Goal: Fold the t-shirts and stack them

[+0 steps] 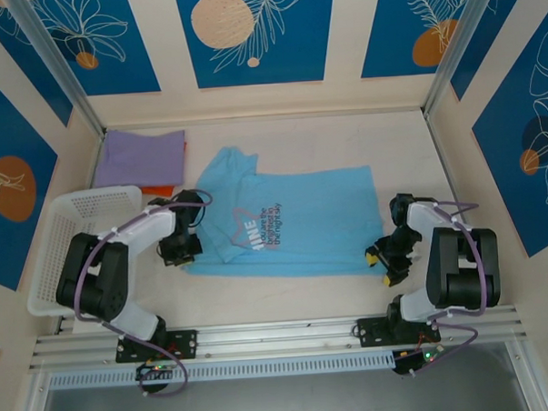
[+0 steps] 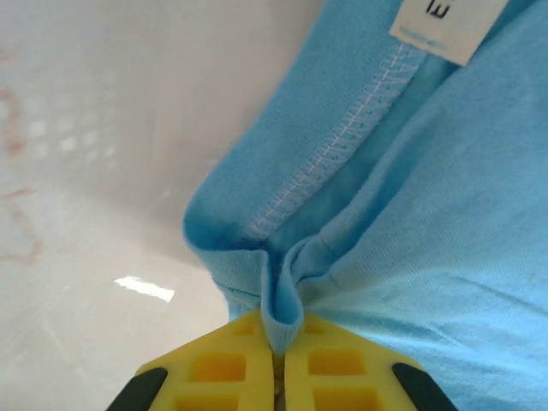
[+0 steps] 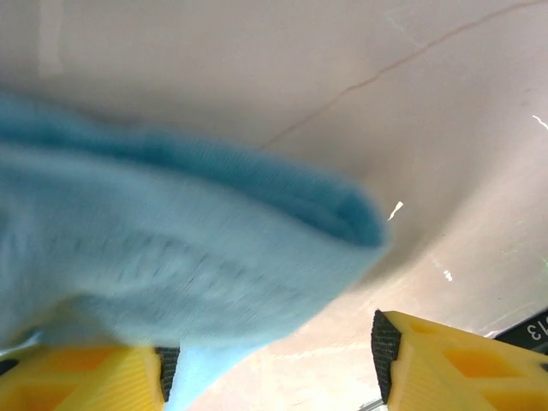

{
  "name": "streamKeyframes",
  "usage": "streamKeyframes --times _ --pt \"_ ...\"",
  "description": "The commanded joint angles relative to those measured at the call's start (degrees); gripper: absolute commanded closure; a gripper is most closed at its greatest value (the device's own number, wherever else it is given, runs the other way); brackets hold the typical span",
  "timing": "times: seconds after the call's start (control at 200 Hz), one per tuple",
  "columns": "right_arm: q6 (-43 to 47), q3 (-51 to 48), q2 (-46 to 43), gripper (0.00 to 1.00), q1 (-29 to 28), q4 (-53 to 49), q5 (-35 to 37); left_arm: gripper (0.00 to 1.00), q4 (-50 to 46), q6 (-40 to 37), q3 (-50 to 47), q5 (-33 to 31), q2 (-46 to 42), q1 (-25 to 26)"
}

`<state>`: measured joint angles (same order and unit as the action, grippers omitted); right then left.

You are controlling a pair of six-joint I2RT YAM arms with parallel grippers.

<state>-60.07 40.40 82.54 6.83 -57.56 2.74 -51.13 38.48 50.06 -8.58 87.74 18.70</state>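
Overhead view: the sky-blue t-shirt [image 1: 288, 225] is lying spread flat at the middle of the table [image 1: 343, 130], chest lettering [image 1: 261, 231] facing up. The lavender t-shirt [image 1: 144, 156] is lying folded at the far left corner, close beside the blue one, with an orange item [image 1: 161, 189] showing at its near edge. A white mesh basket [image 1: 83, 214] is sitting at the left edge, beside the left arm.

The left gripper [image 1: 183, 249] is meeting the blue t-shirt's left edge. In its wrist view the left gripper [image 2: 278, 347] is pinching a raised fold of the sky-blue t-shirt [image 2: 428, 214] between yellow fingers [image 2: 214, 368] pressed together, close to the stitched neckline and the white label [image 2: 437, 26].

The right gripper [image 1: 383, 255] is sitting at the shirt's near right corner. In its wrist view the right gripper [image 3: 270, 364] is standing with jaws wide apart; a blurred edge of the sky-blue t-shirt [image 3: 171, 248] is draping over one finger [image 3: 81, 381], not clamped.
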Motion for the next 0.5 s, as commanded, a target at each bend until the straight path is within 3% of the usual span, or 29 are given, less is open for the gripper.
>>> streamKeyframes --times 0.0,0.14,0.245,0.345,0.395,0.495 --pt "-1.5 0.7 -4.1 0.35 0.8 -3.0 0.4 0.78 -5.3 2.0 -0.4 -4.9 -2.4 -1.9" --pt "-1.1 2.1 -9.5 0.33 0.9 -5.1 0.8 0.44 -9.4 3.3 3.5 -6.7 -5.1 -2.5" --pt "1.3 4.7 -12.2 0.34 -0.5 -5.5 0.5 0.44 -12.3 4.2 7.8 -7.8 -7.7 -2.5" --pt "5.4 7.7 -13.0 0.36 -6.0 -0.6 -2.5 0.47 -12.6 3.4 11.2 -5.6 -9.2 -1.9" --pt "6.9 8.8 -12.7 0.38 -9.9 3.0 -4.1 0.49 -10.3 2.5 12.0 -1.0 -9.6 -1.5" --pt "8.7 10.5 -10.8 0.43 -18.2 9.4 -6.8 0.45 -4.5 3.4 11.7 14.6 -7.9 -1.0"
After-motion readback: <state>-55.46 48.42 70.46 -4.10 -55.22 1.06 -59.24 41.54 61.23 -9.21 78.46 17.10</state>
